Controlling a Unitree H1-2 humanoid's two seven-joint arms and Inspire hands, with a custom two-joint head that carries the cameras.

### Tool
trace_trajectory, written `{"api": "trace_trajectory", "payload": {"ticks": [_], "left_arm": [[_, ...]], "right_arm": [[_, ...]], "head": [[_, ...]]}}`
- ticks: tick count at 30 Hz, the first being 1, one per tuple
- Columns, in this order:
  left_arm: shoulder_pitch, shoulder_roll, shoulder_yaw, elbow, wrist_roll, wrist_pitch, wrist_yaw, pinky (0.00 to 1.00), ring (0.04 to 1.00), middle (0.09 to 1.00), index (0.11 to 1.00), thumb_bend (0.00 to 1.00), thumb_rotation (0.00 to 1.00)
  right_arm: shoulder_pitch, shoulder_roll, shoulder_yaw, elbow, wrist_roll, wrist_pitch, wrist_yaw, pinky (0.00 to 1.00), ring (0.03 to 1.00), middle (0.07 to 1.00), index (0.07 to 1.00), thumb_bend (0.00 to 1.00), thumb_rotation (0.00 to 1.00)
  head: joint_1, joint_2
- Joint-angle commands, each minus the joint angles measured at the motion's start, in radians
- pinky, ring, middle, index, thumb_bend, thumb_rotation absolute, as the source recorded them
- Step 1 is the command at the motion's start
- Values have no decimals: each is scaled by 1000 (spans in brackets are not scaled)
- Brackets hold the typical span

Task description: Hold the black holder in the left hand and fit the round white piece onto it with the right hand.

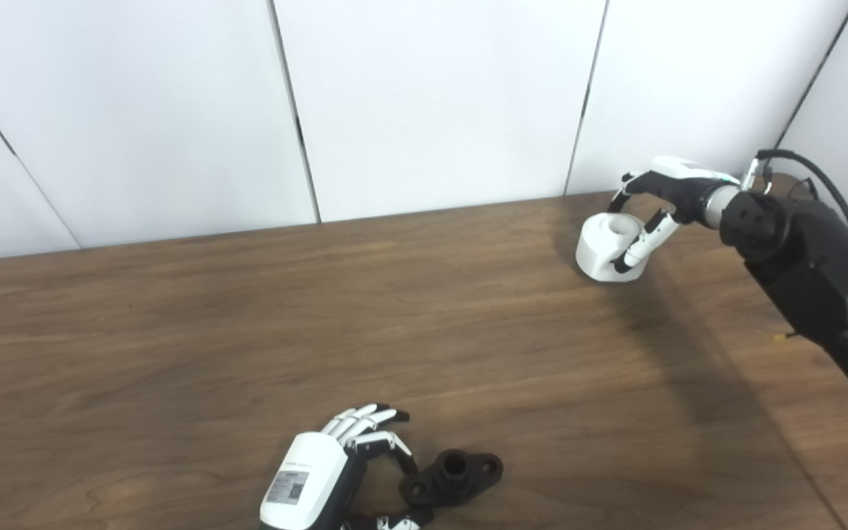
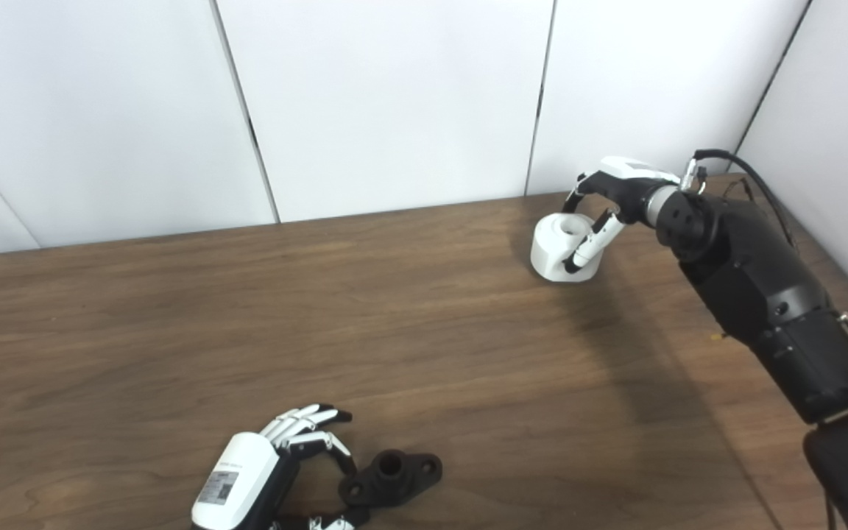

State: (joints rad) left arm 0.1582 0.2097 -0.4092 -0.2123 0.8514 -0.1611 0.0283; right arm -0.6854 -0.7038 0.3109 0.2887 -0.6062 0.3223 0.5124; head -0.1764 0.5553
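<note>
A small black holder (image 1: pixel 453 476) lies flat on the brown wooden table near its front edge, a short upright tube with an open bore rising from a flat base that has a rounded ear with a hole on each side. Far from it, near the back right of the table by the white wall, stands the round white piece (image 1: pixel 610 247), a squat cylinder with a hollow in its top and a slightly wider foot, sitting upright on the wood.
</note>
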Motion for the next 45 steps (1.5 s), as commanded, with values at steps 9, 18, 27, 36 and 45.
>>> {"api": "trace_trajectory", "payload": {"ticks": [9,18,27,36,45], "left_arm": [[21,10,0,19,17,35,-37,848,870,821,488,511,40],[20,7,2,15,15,37,-40,843,868,824,489,511,40],[18,6,3,13,15,40,-44,843,874,828,489,511,40],[17,2,8,14,9,36,-43,838,872,828,489,511,40],[4,-5,5,31,10,34,-42,845,874,827,489,510,40]], "right_arm": [[-41,-21,-27,-22,-4,-21,-30,1000,1000,969,683,837,205],[-20,-14,-18,-10,-49,-58,-103,1000,1000,931,628,815,192],[-1,-3,-29,11,-60,-116,-200,988,1000,892,488,520,142],[6,0,-36,4,-54,-116,-201,992,1000,891,487,518,141],[8,-2,-40,-57,-74,-112,-191,976,1000,889,487,519,141]], "head": [[1,5],[4,7],[6,8],[8,12],[11,20]]}}
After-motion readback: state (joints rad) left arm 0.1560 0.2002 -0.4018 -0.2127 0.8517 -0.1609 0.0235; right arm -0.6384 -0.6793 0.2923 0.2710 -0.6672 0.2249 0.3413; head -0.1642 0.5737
